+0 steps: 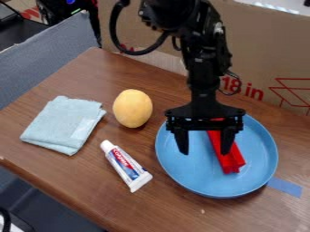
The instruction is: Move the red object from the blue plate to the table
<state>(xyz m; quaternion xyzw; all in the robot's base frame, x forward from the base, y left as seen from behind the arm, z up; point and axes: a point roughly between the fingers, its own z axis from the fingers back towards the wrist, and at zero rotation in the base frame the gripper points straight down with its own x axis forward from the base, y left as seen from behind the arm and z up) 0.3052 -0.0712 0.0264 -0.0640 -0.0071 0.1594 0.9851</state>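
Observation:
The red object (227,151), a long red block, lies flat on the right half of the blue plate (191,175). The plate sits on the brown wooden table (85,77) at the front right. My gripper (208,141) hangs from the black arm just above the plate with its jaws spread wide. It is open and holds nothing. One finger (234,134) stands by the far end of the red block, and the block's upper end shows between the two fingers.
A pale yellow rounded object (132,107) rests just left of the plate. A white toothpaste tube (125,165) lies in front of it, and a pale teal folded cloth (63,123) is at the left. A cardboard box (273,54) stands behind. Blue tape (288,188) marks the right edge.

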